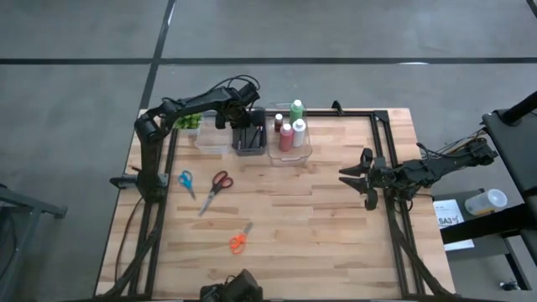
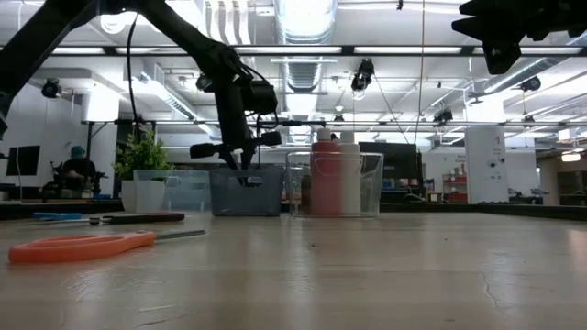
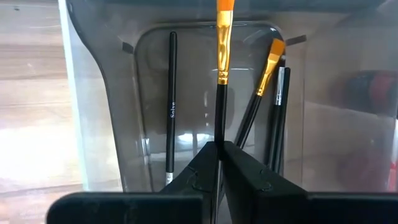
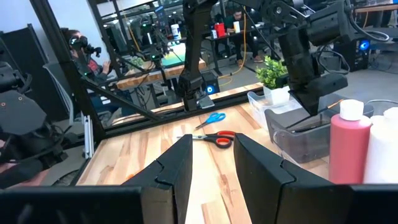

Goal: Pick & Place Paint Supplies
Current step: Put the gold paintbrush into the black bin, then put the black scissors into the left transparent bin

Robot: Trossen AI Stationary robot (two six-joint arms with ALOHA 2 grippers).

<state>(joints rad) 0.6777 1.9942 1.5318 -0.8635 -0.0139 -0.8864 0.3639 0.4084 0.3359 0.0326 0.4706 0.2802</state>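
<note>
Three scissors (image 1: 219, 186) lay unplaced at eight o'clock while my left gripper (image 3: 219, 149) pinched a thin dark-handled, orange-bristled brush (image 3: 221, 74) over the dark plastic bin (image 1: 248, 138), right gripper (image 4: 211, 155) open.

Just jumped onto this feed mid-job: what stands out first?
The left gripper is over the dark bin at the table's far edge, shut on a brush with other brushes inside. Three pairs of scissors lie loose on the wood: blue, red, orange. The right gripper waits open at the right edge.
</note>
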